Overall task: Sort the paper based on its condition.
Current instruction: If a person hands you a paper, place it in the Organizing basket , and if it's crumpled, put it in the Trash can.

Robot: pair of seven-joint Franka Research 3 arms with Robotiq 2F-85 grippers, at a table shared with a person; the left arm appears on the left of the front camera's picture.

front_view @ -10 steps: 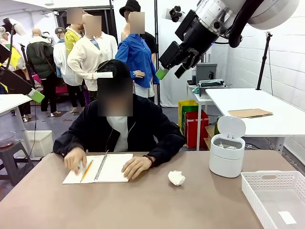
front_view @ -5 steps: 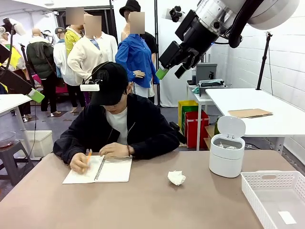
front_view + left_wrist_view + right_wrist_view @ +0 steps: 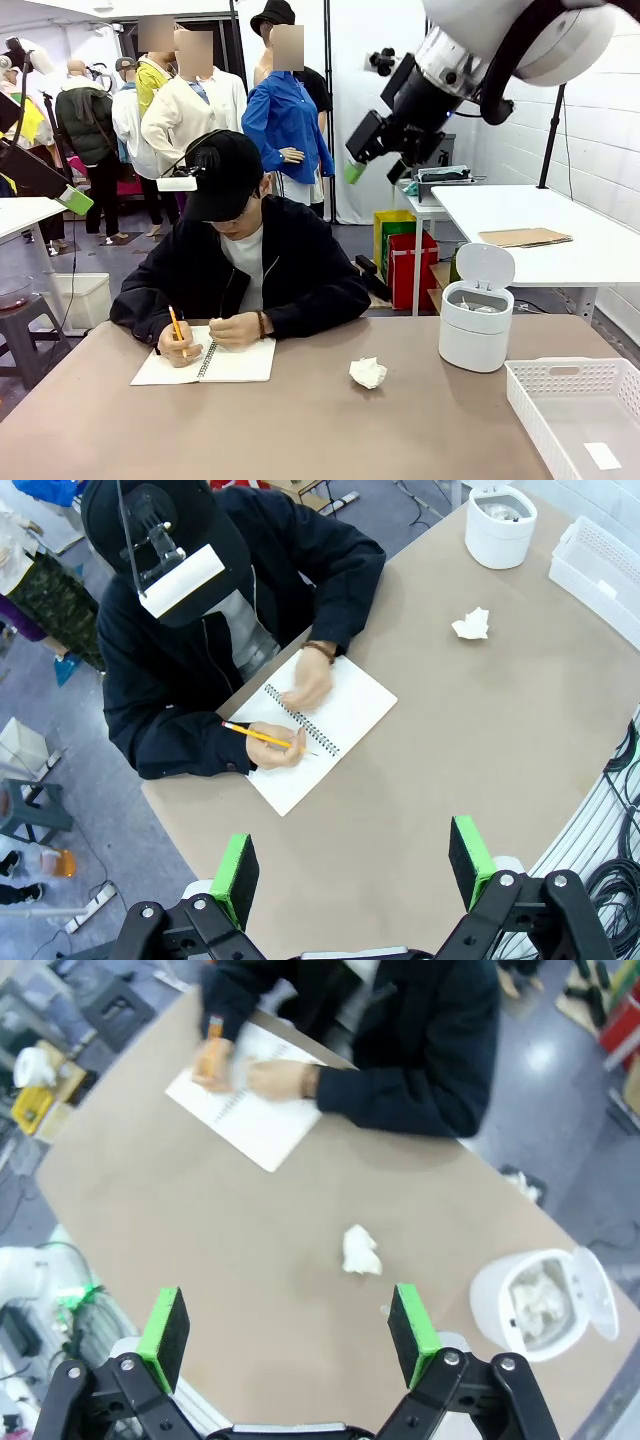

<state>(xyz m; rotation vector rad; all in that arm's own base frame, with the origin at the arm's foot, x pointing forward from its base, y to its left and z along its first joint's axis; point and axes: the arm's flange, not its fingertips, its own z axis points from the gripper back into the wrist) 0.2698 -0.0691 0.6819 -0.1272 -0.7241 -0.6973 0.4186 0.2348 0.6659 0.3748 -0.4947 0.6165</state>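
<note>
Plainly crumpled, the paper [image 3: 368, 373] lies between the notebook [image 3: 235, 362] and white bin [image 3: 476, 325].

My right arm [image 3: 590, 35] is showing a rounded white shell, with a thick black cable [image 3: 492, 75] looping beside it down to the black right tool [image 3: 373, 170]. My left tool [image 3: 353, 868] is wearing bright green pads [image 3: 237, 875] on black fingers, silver pivot pins glinting at the knuckles.
</note>
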